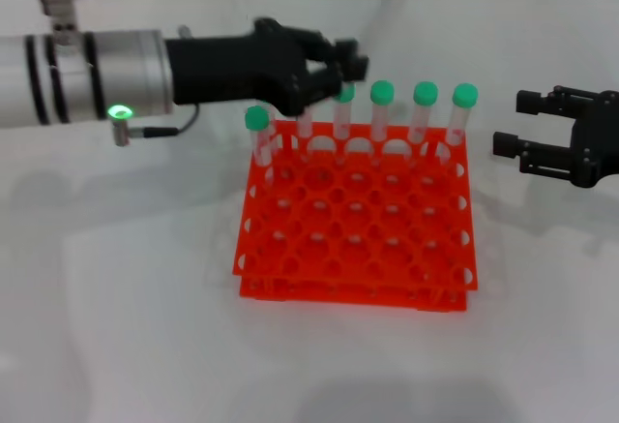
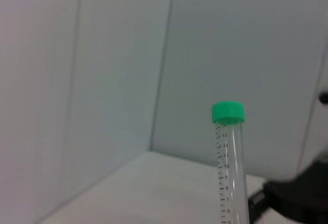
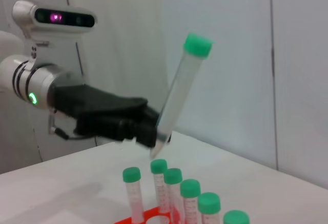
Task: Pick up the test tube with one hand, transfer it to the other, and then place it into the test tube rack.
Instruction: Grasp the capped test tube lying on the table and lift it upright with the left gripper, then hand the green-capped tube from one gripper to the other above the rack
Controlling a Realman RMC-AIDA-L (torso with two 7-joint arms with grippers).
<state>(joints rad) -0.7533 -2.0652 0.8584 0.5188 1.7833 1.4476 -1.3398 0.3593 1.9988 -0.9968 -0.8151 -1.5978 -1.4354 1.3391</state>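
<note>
My left gripper (image 1: pixel 348 61), black on a silver arm with a green light, is shut on the lower end of the test tube (image 1: pixel 391 3). The tube is clear with a green cap and tilts up and away, over the back edge of the orange test tube rack (image 1: pixel 348 249). The right wrist view shows that gripper (image 3: pixel 154 133) pinching the tube (image 3: pixel 177 90) near its bottom tip. In the left wrist view the tube (image 2: pixel 231 162) rises with its cap uppermost. My right gripper (image 1: pixel 515 123) hangs open to the right of the rack, apart from the tube.
Several green-capped tubes (image 1: pixel 382 104) stand upright in the rack's back row, directly under the held tube, also visible as tubes (image 3: pixel 189 196) in the right wrist view. The rack sits on a white table (image 1: pixel 116 326) with a white wall behind.
</note>
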